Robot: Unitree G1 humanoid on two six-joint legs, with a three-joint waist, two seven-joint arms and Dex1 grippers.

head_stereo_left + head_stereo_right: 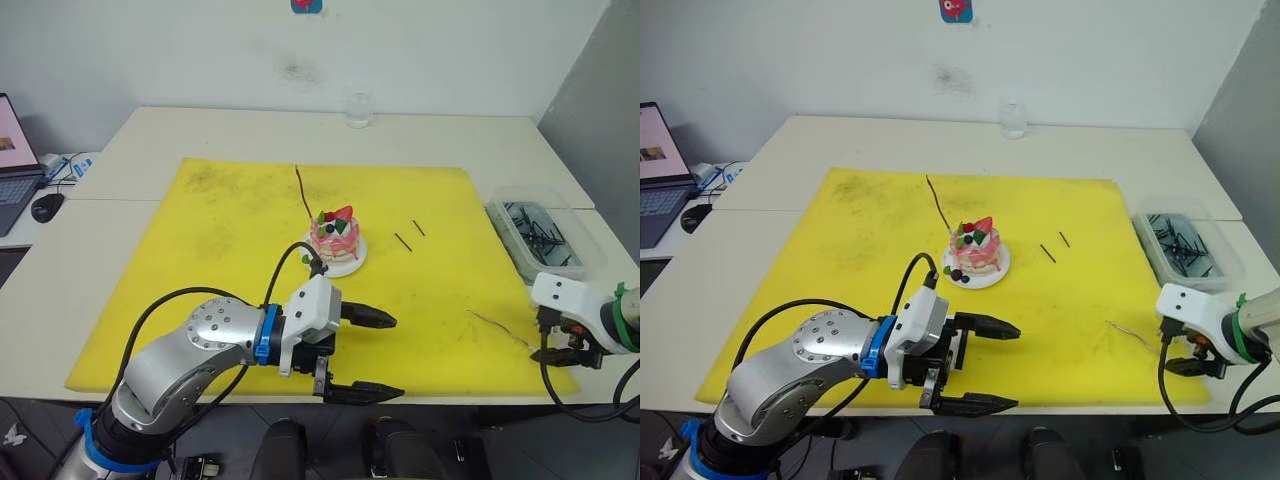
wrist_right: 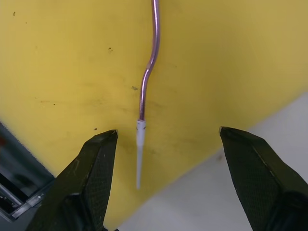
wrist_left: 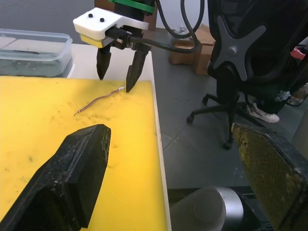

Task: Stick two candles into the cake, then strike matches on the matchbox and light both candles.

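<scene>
Two candles: one (image 1: 303,193) stuck in the cake (image 1: 335,235) mid-mat, one (image 2: 147,79) lying flat between my right hand's (image 2: 166,144) spread fingers at the mat's corner. Two matches (image 1: 411,234) right of the cake. Left hand (image 1: 375,355) wide apart, empty. Plastic tub (image 1: 545,232) on the bench beyond my right hand.

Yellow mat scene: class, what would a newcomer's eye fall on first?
The pink cake at the middle of the yellow mat, one candle already standing in it. Near the mat's right edge, the open right gripper straddles the pale end of the second candle, lying flat.
</scene>
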